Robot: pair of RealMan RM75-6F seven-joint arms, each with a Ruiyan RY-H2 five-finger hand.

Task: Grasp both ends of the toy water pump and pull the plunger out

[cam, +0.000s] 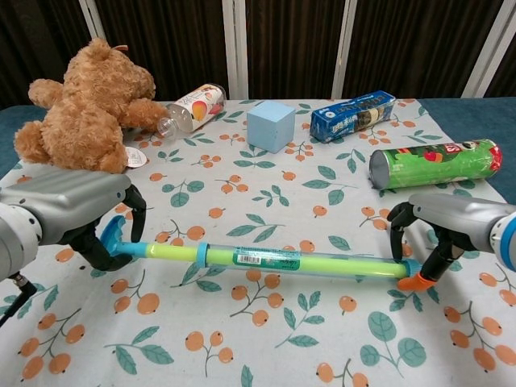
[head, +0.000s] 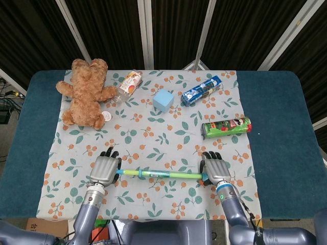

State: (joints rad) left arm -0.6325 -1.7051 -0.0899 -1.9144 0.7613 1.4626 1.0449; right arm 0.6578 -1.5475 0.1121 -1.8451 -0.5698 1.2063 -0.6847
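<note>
The toy water pump [cam: 266, 260] lies across the floral cloth near the front edge: a green tube with a blue collar, a blue handle on the left and an orange tip [cam: 415, 282] on the right. In the head view the toy water pump [head: 158, 174] runs between both hands. My left hand [cam: 76, 211] curls over the blue handle [cam: 115, 238] and grips it. My right hand [cam: 451, 226] grips the orange-tipped end, fingers wrapped around it. From above, my left hand [head: 104, 170] and right hand [head: 216, 171] cover both ends.
A teddy bear [head: 86, 93] lies at the back left beside a small bottle [head: 127, 86]. A blue cube [head: 163, 100], a blue snack pack [head: 201, 90] and a green chips can [head: 226, 126] lie further back. The dark blue table [head: 283, 127] extends past the cloth.
</note>
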